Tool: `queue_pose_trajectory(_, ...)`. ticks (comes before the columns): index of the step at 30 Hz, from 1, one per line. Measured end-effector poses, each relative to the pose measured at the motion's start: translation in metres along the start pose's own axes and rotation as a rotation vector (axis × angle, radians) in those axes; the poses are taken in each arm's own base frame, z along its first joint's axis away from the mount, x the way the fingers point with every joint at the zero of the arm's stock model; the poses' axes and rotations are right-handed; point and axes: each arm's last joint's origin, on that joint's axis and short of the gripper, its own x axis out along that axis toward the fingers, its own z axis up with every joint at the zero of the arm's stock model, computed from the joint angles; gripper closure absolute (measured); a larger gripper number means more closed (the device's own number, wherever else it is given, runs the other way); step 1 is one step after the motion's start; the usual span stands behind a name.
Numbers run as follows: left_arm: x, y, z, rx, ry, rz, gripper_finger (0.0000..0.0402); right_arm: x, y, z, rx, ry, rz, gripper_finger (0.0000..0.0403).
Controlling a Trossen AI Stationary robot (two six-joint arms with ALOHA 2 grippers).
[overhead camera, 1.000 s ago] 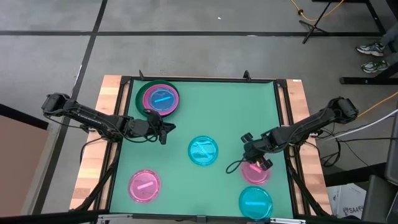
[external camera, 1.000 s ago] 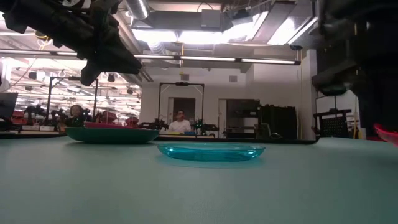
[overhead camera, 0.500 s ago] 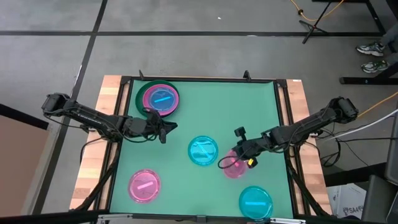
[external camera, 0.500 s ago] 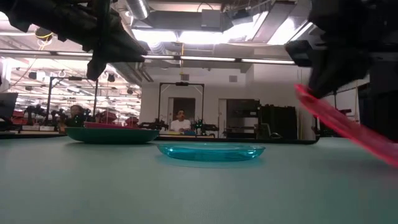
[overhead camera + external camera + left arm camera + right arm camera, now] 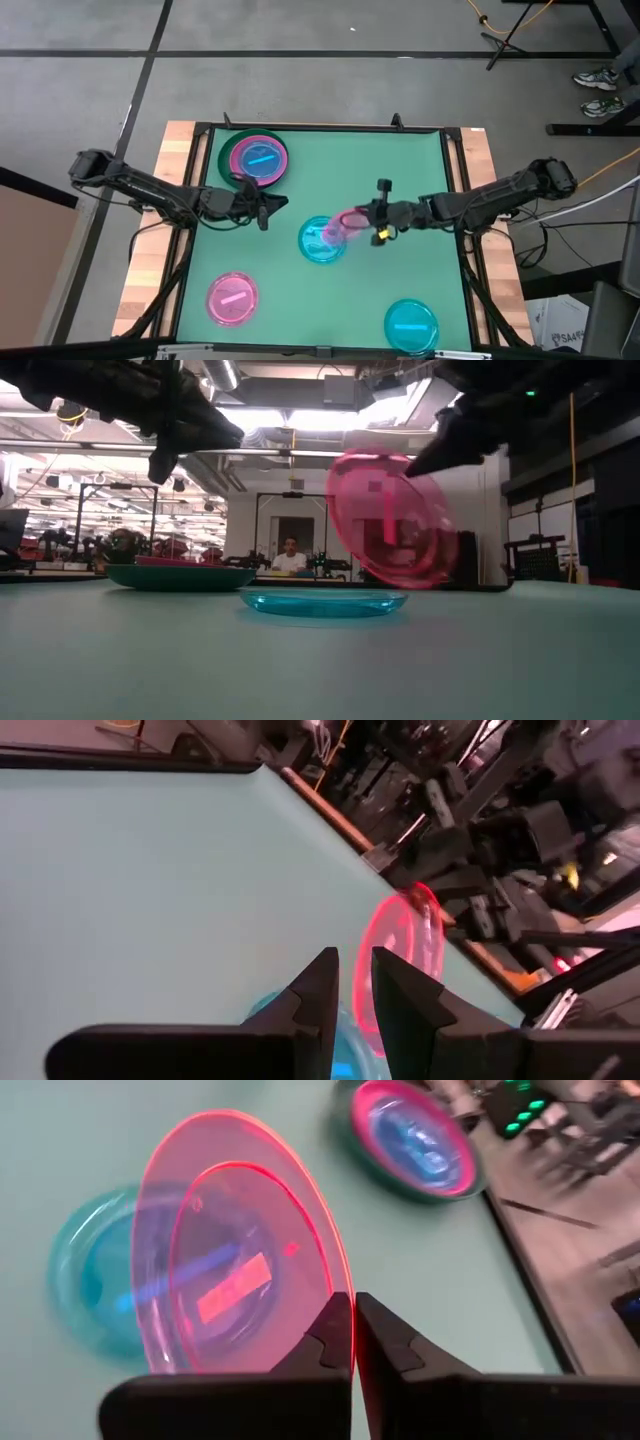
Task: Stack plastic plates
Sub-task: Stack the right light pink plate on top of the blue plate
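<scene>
The right claw [image 5: 372, 222] pinches the rim of a small see-through pink plate [image 5: 345, 221], holding it tipped up on its edge in the air, just above the near side of the cyan plate [image 5: 322, 242] that lies flat on the green table [image 5: 400, 160]. To do this step well, the claw should probably carry the pink plate up past the cyan plate to the left claw, hold it steady for the left claw to take, and only then let go so it does not fall. The right arm reaches in long and raised from its side with its wrist twisted, while the left claw [image 5: 266, 208] waits with its fingers close together but not touching, holding nothing, with the big stack on the dark green plate [image 5: 222, 152] just behind it.
</scene>
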Motion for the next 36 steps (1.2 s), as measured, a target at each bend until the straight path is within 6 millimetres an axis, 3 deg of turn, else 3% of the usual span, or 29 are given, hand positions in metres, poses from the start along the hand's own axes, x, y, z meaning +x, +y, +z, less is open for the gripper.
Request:
queue_pose_trajectory(8, 0.018, -0.008, -0.007, 0.040, -0.063, -0.092, 0.0344, 0.008, -0.023, 0.007, 0.105, -0.082, -0.080, 0.0403)
queue_pose_trajectory(16, 0.035, -0.011, -0.017, 0.269, -0.144, -0.114, 0.0344, 0.013, -0.043, 0.007, 0.197, -0.103, -0.179, 0.0403)
queue_pose_trajectory(27, 0.062, -0.034, -0.007, 0.596, -0.249, 0.065, 0.0344, 0.015, -0.054, 0.008, 0.232, -0.118, -0.268, 0.0403)
queue_pose_trajectory(36, 0.077, -0.048, -0.001, 0.705, -0.292, 0.190, 0.0344, 0.015, -0.054, 0.009, 0.233, -0.122, -0.269, 0.0403)
